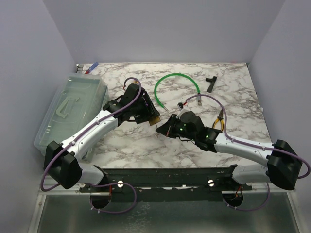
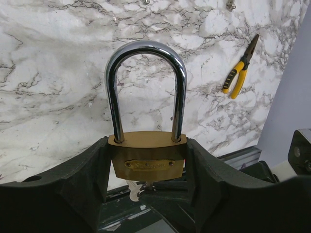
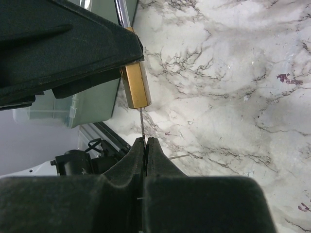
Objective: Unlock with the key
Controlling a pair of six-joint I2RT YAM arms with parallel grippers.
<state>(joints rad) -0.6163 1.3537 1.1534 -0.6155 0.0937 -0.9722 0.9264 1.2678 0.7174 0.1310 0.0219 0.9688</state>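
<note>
Satin brass padlock body (image 2: 147, 162), mirror-polished metal shackle (image 2: 146, 47) above it, silvery metal key (image 3: 141, 124) below it, matt black plastic gripper fingers (image 2: 58, 194) flanking it, smooth marble-patterned tabletop (image 2: 48, 87) behind.

Overhead looks down wide; both wrist closeups share padlock (image 2: 148, 162).

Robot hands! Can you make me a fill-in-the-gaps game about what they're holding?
The left gripper clamps a brass ___. The right gripper is shut on a thin silvery ___. The pliers lying on the table have ___ handles.
Missing words: padlock, key, yellow.
</note>
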